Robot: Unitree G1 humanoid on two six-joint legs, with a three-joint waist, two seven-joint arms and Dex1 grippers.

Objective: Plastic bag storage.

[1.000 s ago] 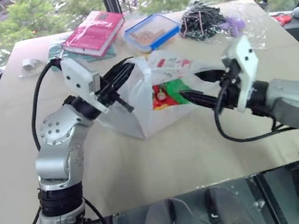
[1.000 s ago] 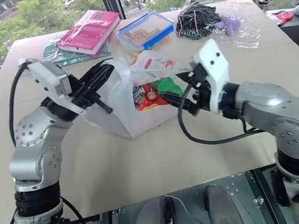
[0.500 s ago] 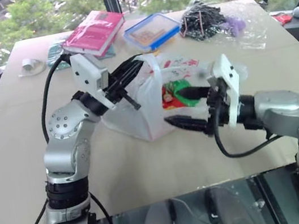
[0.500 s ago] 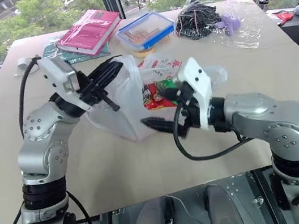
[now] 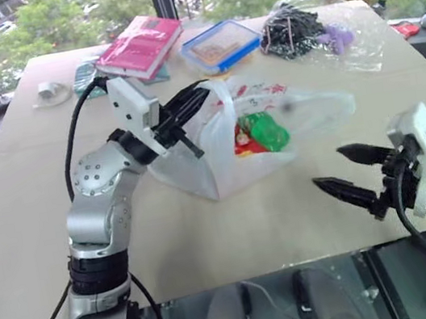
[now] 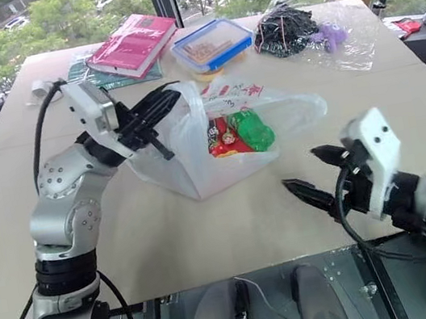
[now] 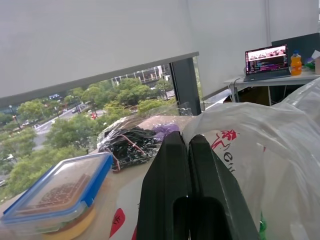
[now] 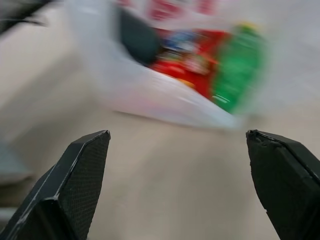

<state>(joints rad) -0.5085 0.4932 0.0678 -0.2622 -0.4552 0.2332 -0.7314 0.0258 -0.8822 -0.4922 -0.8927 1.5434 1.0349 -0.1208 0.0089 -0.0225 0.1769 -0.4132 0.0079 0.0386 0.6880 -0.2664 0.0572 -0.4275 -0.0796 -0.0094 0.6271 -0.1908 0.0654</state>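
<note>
Plastic bag (image 5: 230, 165): red print unreadable, possibly "e…". Left gripper (image 5: 187, 102) pinches its handle; right gripper (image 5: 346, 170) spread, empty. Lunchbox (image 5: 220, 44) behind.

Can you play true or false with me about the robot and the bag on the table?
1. The left gripper is pinched shut on the plastic bag. True.
2. The right gripper is holding the bag too. False: it is open, empty, and apart from the bag, nearer the table's front edge.
3. Something green and something red show through the bag. True.
4. The pink book is inside the bag. False: it lies on the table's far side, behind the bag.
5. The box with the blue rim lies next to the pink book. True.
</note>
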